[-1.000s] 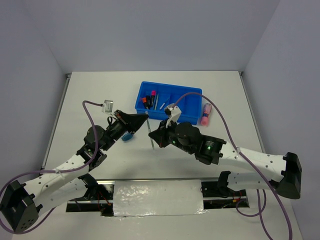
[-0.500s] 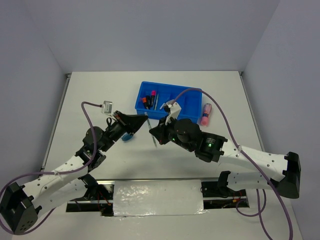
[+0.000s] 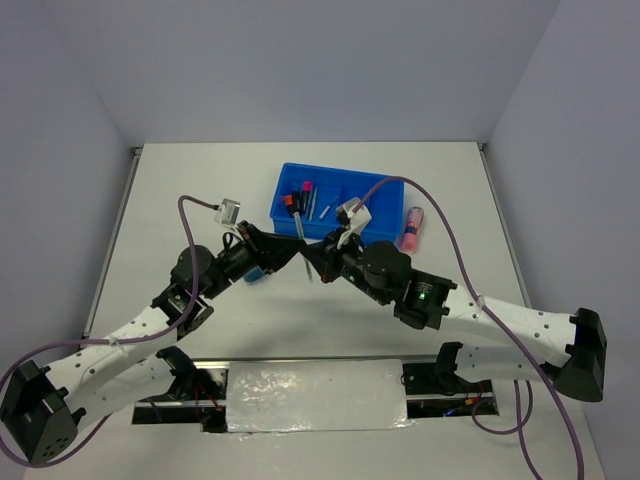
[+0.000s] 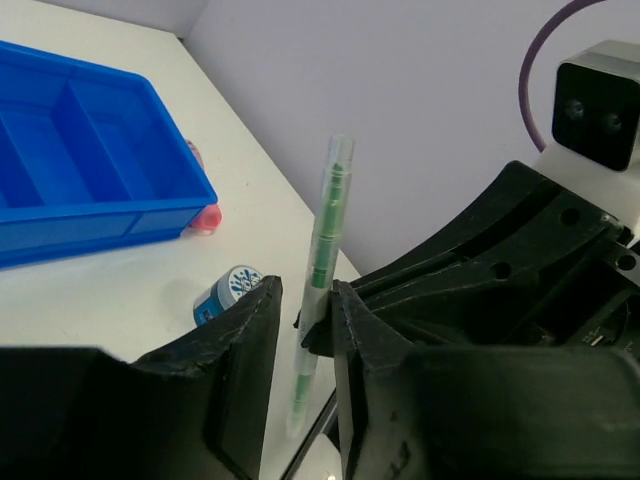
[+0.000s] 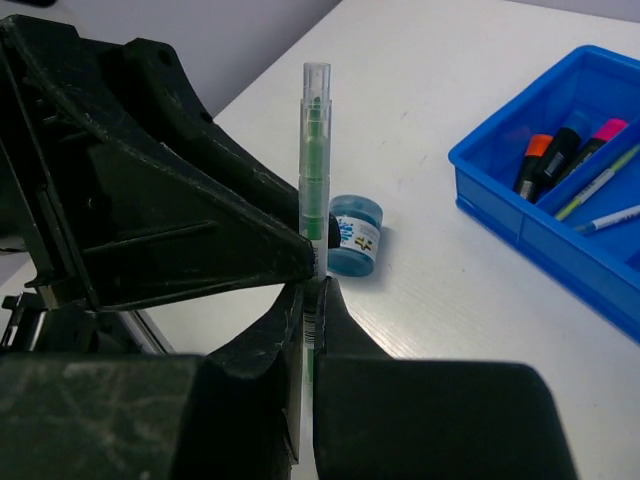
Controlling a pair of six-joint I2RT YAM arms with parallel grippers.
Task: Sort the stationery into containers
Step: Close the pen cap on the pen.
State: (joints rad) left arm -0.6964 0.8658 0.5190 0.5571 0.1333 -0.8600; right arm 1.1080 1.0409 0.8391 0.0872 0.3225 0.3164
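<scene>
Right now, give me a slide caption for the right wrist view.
Right gripper pinches a clear green-cored pen upright, blue-white roll and blue tray behind.

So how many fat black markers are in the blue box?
3, side by side in one end compartment of the blue tray: an orange-capped highlighter, a middle highlighter with a dark blue cap, a pink-capped highlighter. Others may be hidden.

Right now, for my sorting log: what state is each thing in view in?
green pen: upright, clamped in the right gripper
right gripper: shut on the pen
left gripper: looks open, fingers either side of the pen
blue tray: holds highlighters and thin pens
blue roll: on the table, outside the tray
pink tube: lying outside the tray
</scene>
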